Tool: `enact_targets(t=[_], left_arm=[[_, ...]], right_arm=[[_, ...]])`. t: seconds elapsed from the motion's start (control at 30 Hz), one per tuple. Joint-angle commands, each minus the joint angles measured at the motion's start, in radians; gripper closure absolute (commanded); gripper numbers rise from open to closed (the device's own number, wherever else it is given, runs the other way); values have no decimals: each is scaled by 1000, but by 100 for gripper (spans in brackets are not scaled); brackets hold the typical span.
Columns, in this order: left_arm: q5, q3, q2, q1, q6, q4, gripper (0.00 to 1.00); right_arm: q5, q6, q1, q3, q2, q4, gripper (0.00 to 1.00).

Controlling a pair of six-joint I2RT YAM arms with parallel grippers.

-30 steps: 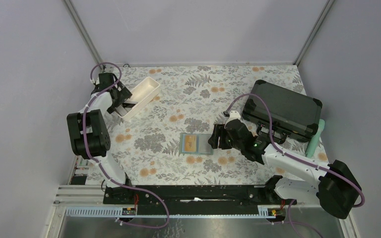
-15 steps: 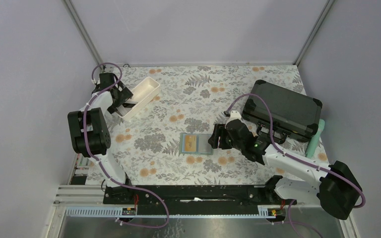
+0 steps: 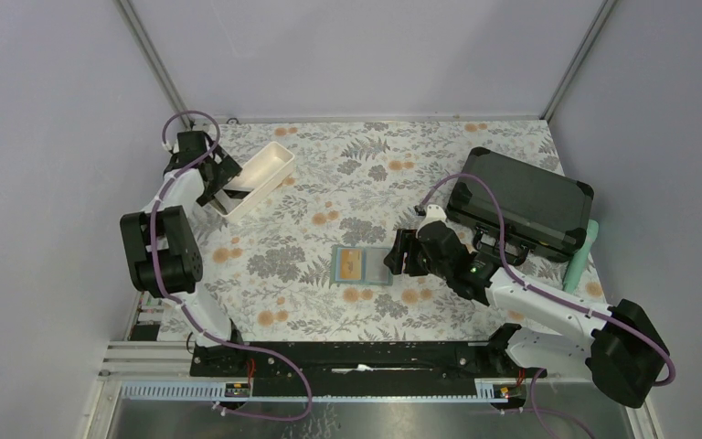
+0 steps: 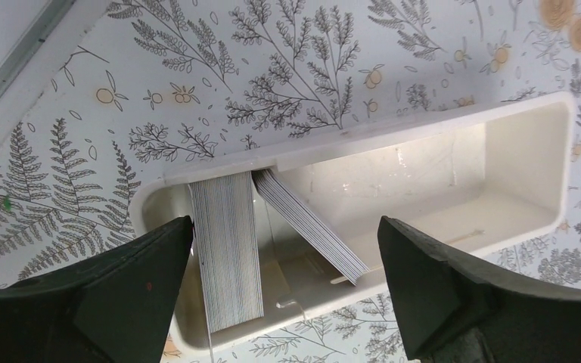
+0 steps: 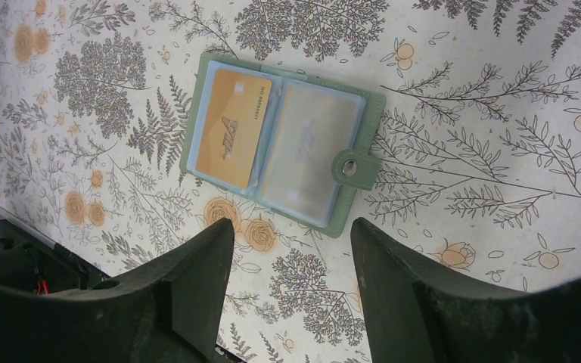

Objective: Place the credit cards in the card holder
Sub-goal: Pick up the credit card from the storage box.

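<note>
Credit cards [image 4: 227,249] stand edge-up inside white tray [image 4: 529,144], straight below left gripper [image 4: 284,227], jaws spread, card faces toward its fingers.

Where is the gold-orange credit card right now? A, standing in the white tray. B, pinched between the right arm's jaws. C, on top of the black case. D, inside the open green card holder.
D: the right wrist view shows the gold-orange card lying flat inside the open card holder on the table.
</note>
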Motion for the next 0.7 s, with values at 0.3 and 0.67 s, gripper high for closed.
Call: enact_targets(t=[0.3, 0.67], left_arm=[[-10, -6, -42, 5, 17, 0, 24], [-33, -17, -33, 5, 29, -16, 56]], right_arm=[[-10, 18, -6, -14, -28, 23, 35], [-5, 20, -6, -24, -39, 22, 35]])
